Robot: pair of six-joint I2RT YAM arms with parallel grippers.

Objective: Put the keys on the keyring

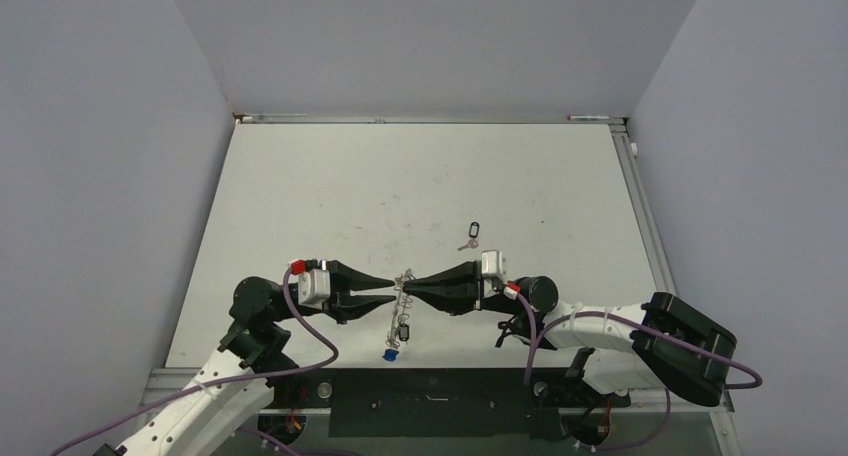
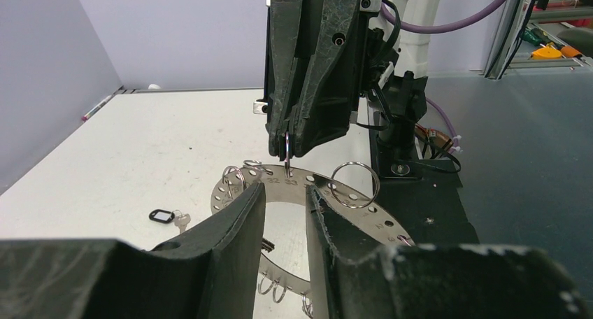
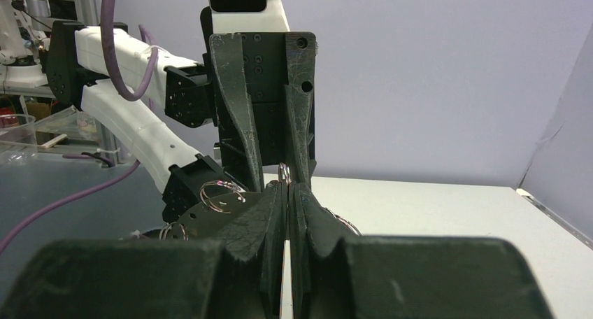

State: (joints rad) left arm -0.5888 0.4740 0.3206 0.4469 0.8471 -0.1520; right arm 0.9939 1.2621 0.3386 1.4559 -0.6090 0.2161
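Near the front of the counter [image 1: 420,186], both arms stretched high and level, meeting tip to tip. From 3 o'clock the right gripper [image 1: 410,287] pinched tight on a small wire loop [image 2: 287,150] at the rim of the keyring [image 2: 277,182]. From 9 o'clock the left gripper [image 1: 391,298] stood narrowly parted, both fingertips just in front of that rim; whether it touched, I could not tell. Stamped there: "32" and "33". A black-tagged key [image 1: 470,232] lay loose at 1 o'clock of the ring, a blue tag [image 1: 390,354] at 6 o'clock.
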